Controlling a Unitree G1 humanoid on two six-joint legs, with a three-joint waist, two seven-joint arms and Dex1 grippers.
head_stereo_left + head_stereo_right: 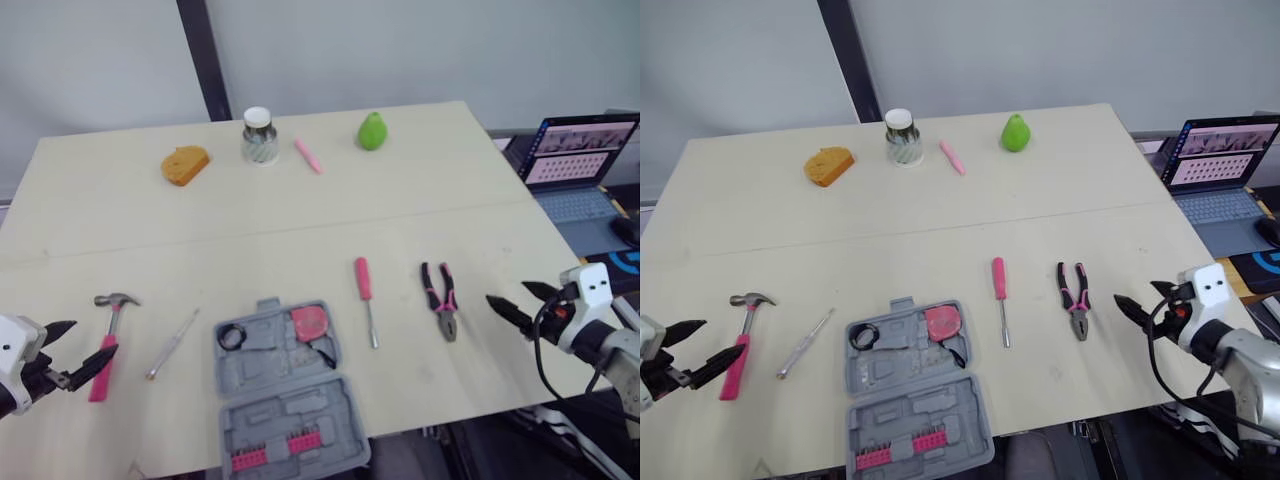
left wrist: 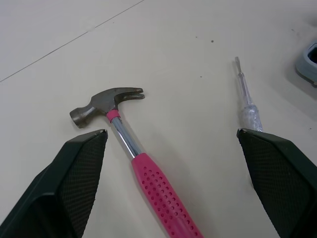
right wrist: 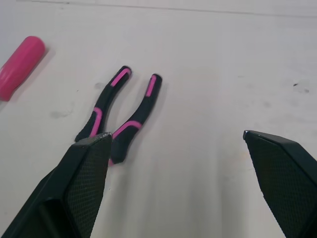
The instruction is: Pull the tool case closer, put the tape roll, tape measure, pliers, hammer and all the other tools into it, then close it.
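Observation:
The grey tool case (image 1: 285,385) lies open near the table's front edge. A black tape roll (image 1: 232,337) and a pink tape measure (image 1: 310,322) rest in its far half, and pink bits fill its near half. To the left lie a pink-handled hammer (image 1: 108,340) and a clear-handled screwdriver (image 1: 172,345). Right of the case lie a pink screwdriver (image 1: 366,295) and pink-black pliers (image 1: 441,297). My left gripper (image 1: 80,350) hangs open just before the hammer's handle (image 2: 158,193). My right gripper (image 1: 510,293) is open and empty, right of the pliers (image 3: 121,116).
Along the table's far side sit a slice of bread, a white-lidded jar (image 1: 259,136), a pink marker (image 1: 308,155) and a green pear (image 1: 372,131). An open laptop (image 1: 580,165) stands beyond the right edge. The case's near half reaches the front edge.

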